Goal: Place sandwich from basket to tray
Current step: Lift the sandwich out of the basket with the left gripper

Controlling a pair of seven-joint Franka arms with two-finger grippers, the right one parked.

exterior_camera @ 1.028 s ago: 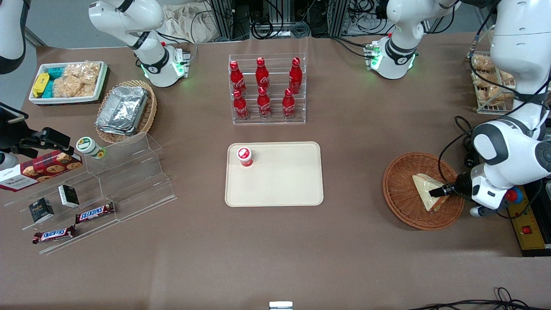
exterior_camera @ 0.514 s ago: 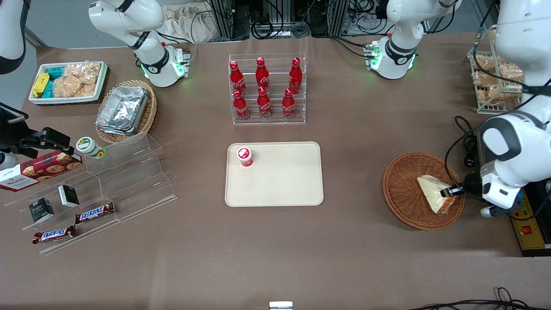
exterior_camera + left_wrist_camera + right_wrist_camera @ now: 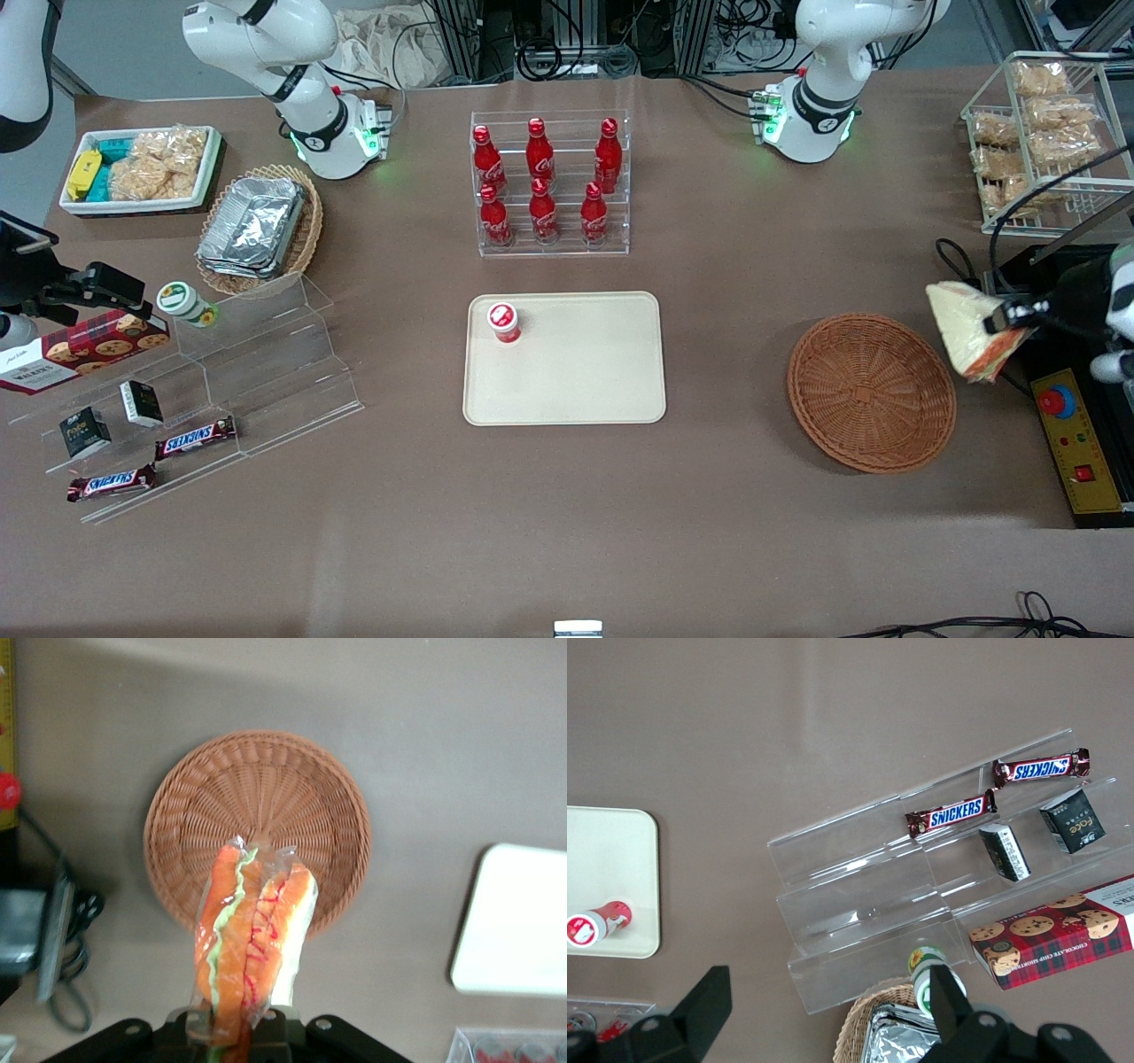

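Note:
My left gripper [image 3: 1010,317] is shut on the sandwich [image 3: 970,338], a plastic-wrapped wedge of pale bread with orange-red filling, and holds it in the air beside the basket, toward the working arm's end of the table. The wrist view shows the sandwich [image 3: 252,939] hanging from the gripper [image 3: 239,1028] above the rim of the basket [image 3: 257,806]. The round reddish-brown wicker basket [image 3: 872,391] has nothing in it. The cream-beige tray [image 3: 576,372] lies at the table's middle, with a small red-capped cup [image 3: 503,321] standing on it. A corner of the tray [image 3: 518,926] shows in the wrist view.
A clear rack of red bottles [image 3: 549,186] stands farther from the front camera than the tray. A wire rack of snack bags [image 3: 1032,142] and a control box with a red button [image 3: 1067,425] are at the working arm's end. Clear shelves with snacks [image 3: 177,399] lie toward the parked arm's end.
My left gripper has lifted the sandwich out of the basket and carried it up and outward toward the working arm's end of the table. The basket now holds nothing.

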